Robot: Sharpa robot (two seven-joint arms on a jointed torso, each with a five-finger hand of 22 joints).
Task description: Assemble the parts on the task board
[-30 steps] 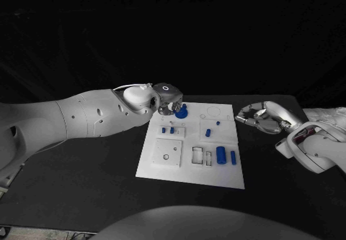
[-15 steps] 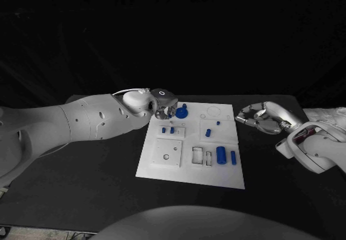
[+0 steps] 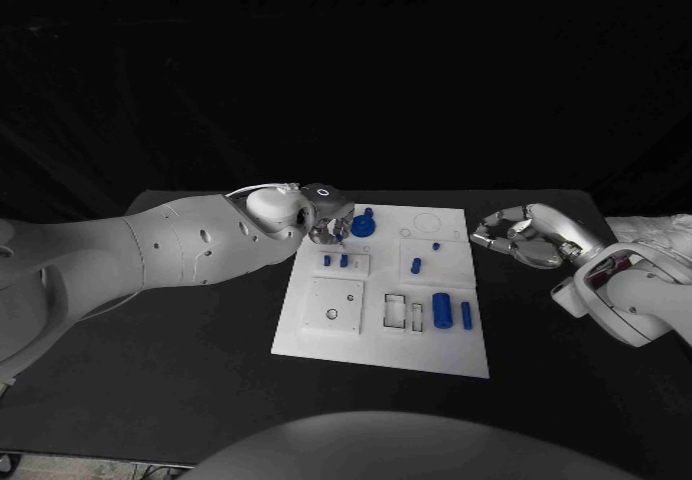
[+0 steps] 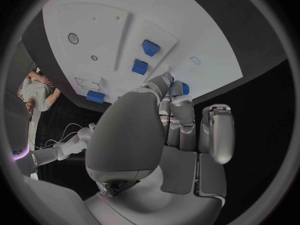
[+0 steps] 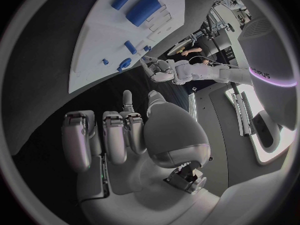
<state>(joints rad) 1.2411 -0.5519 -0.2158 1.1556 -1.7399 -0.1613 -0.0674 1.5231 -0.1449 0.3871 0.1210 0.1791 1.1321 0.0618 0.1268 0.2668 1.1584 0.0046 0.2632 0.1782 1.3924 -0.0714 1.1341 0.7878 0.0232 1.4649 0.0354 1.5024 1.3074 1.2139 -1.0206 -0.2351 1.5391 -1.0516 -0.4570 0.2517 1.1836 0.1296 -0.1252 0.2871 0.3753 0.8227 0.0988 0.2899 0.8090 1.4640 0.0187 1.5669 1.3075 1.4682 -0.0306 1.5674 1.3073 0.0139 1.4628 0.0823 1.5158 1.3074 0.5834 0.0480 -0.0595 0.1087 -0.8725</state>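
Note:
The white task board [image 3: 332,340] lies in the middle of the black table. A round blue part [image 3: 364,226] with a peg sits at the board's far left corner. My left hand [image 3: 330,218] is over that corner, and in the left wrist view a small blue piece [image 4: 180,88] shows between the tips of its thumb and a finger, pinched. My right hand [image 3: 522,236] hovers off the board's right edge, fingers loosely curled, holding nothing. Two small blue pieces [image 3: 335,260] stand in a block in front of the left hand's corner. Two blue cylinders [image 3: 451,312] lie at the board's near right.
Further small blue pieces [image 3: 417,265] stand in the board's right half, and rectangular recesses [image 3: 402,311] sit near its middle. In the right wrist view the board [image 5: 106,40] stretches away from my right hand [image 5: 125,135]. Black tabletop surrounds the board.
My left arm has swung a little to the left and the hand has turned at the board's far corner. The round blue part stays in place. The right hand has not moved.

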